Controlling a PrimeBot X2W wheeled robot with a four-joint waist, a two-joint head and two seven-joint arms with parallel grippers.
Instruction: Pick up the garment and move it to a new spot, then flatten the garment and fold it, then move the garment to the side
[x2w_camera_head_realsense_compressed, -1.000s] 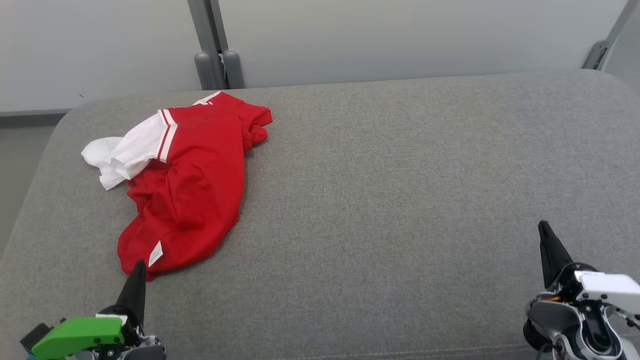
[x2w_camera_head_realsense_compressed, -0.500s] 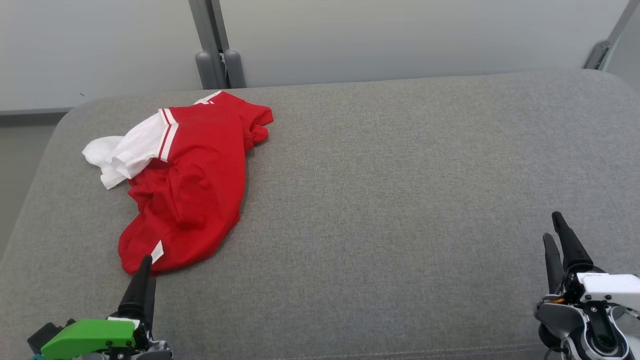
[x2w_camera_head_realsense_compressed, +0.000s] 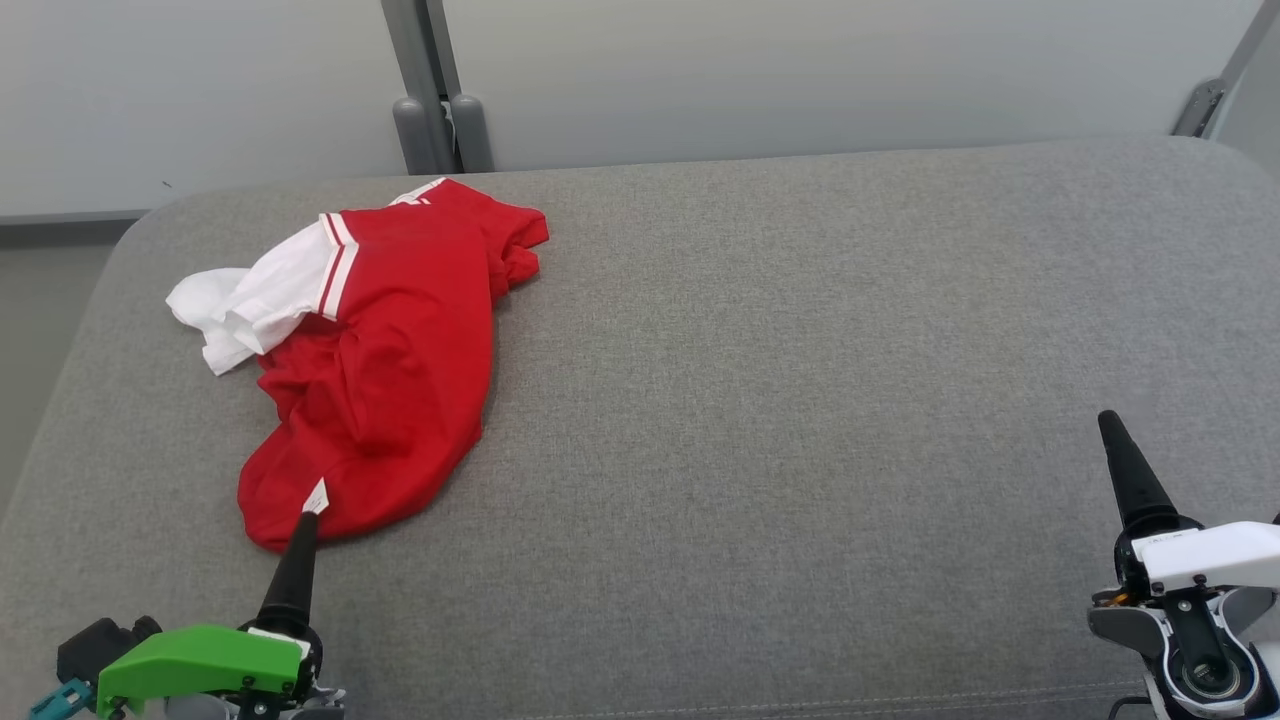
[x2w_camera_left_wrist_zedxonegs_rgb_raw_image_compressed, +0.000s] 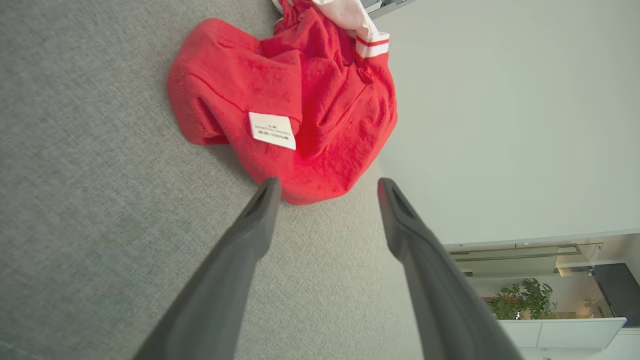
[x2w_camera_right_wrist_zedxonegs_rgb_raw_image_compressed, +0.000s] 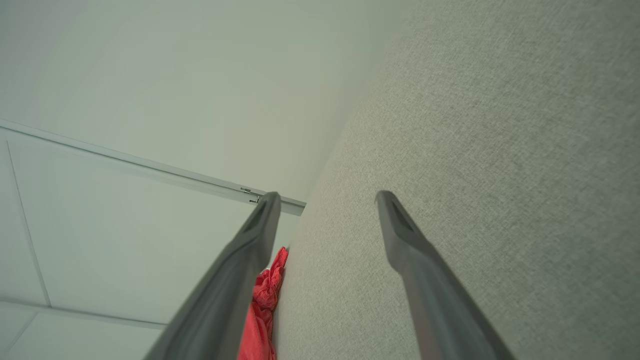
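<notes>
Garment (x2w_camera_head_realsense_compressed: 375, 380): crumpled, left on grey cushion (x2w_camera_head_realsense_compressed: 800, 400), unlifted. My left gripper (x2w_camera_left_wrist_zedxonegs_rgb_raw_image_compressed: 326, 185): spread, empty, at its near edge; right gripper (x2w_camera_right_wrist_zedxonegs_rgb_raw_image_compressed: 325, 197) likewise spread, well apart. Step: pickup. Next, likely: advance, pinch cloth.

The left gripper (x2w_camera_left_wrist_zedxonegs_rgb_raw_image_compressed: 327, 183) was low on the robot's left, its two long dark fingers (x2w_camera_left_wrist_zedxonegs_rgb_raw_image_compressed: 235, 260) spread wide with nothing held between them, pointing forward. The right gripper (x2w_camera_right_wrist_zedxonegs_rgb_raw_image_compressed: 327, 196) was low on the robot's right, well apart from the left, equally spread and holding nothing.
</notes>
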